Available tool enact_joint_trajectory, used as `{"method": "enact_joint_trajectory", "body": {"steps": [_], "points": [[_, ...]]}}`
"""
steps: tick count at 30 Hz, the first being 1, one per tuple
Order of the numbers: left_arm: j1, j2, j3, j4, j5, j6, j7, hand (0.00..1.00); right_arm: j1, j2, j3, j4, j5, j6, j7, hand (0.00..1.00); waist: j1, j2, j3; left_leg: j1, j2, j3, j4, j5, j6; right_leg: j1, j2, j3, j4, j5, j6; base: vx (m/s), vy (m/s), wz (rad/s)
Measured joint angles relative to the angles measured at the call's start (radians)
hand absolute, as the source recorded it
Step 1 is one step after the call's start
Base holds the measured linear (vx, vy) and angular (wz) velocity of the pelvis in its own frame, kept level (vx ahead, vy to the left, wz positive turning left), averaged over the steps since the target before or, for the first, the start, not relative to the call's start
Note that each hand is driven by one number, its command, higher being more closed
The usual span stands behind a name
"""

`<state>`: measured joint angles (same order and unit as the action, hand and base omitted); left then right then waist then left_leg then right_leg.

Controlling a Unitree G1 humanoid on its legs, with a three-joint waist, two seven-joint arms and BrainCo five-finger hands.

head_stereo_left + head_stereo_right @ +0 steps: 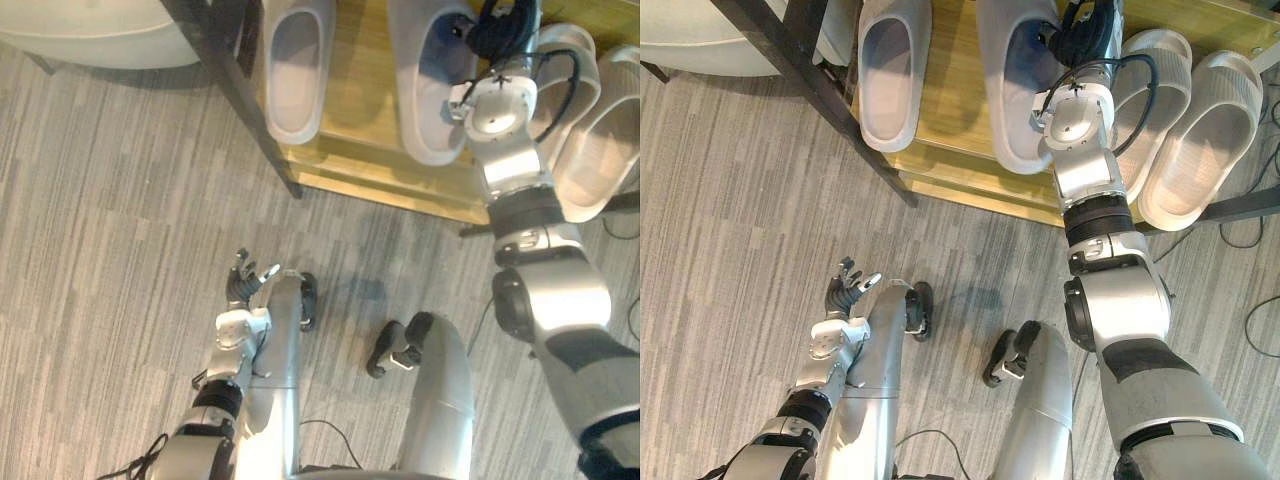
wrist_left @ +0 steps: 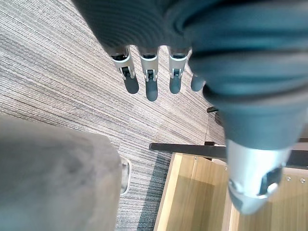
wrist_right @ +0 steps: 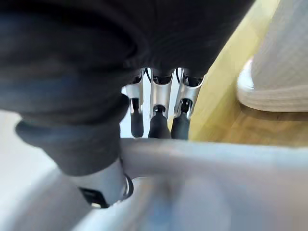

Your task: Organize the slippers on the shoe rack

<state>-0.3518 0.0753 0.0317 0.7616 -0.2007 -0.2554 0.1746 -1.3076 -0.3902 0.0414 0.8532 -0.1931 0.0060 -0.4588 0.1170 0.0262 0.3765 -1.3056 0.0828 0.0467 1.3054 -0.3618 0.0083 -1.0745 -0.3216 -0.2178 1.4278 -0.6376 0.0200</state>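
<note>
From the head views we saw the right hand (image 1: pixel 1083 35) up on the shoe rack (image 1: pixel 950 115), at the second slipper (image 1: pixel 1008 110) in a row of four pale slippers lying side by side on its wooden shelf. The right wrist view set that slipper's rim right against the hand, yet we could not tell whether it gripped. The left wrist view showed more plainly that the left hand (image 1: pixel 246 281) hung over the carpet (image 1: pixel 100 250) with straight, released fingers (image 2: pixel 150 82).
</note>
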Motion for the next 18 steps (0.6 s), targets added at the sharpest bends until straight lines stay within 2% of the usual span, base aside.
{"method": "enact_joint_trajectory", "body": {"steps": [9, 18], "points": [[-0.008, -0.003, -0.002, 0.014, -0.001, 0.000, 0.002, 0.00, -0.002, 0.009, 0.000, 0.000, 0.079, -0.004, -0.001, 0.00, 0.001, 0.001, -0.014, -0.015, -0.003, 0.000, -0.001, 0.004, 0.001, -0.015, -0.004, 0.000, 0.001, 0.000, 0.000, 0.01, -0.011, 0.01], [-0.016, -0.002, -0.002, 0.039, -0.008, 0.007, 0.015, 0.00, 0.005, 0.086, 0.002, 0.000, 0.126, -0.030, 0.006, 0.00, 0.001, 0.000, -0.016, 0.000, -0.001, 0.007, -0.005, 0.004, 0.000, -0.007, -0.002, 0.006, 0.000, 0.000, 0.000, 0.01, -0.034, -0.01]]}}
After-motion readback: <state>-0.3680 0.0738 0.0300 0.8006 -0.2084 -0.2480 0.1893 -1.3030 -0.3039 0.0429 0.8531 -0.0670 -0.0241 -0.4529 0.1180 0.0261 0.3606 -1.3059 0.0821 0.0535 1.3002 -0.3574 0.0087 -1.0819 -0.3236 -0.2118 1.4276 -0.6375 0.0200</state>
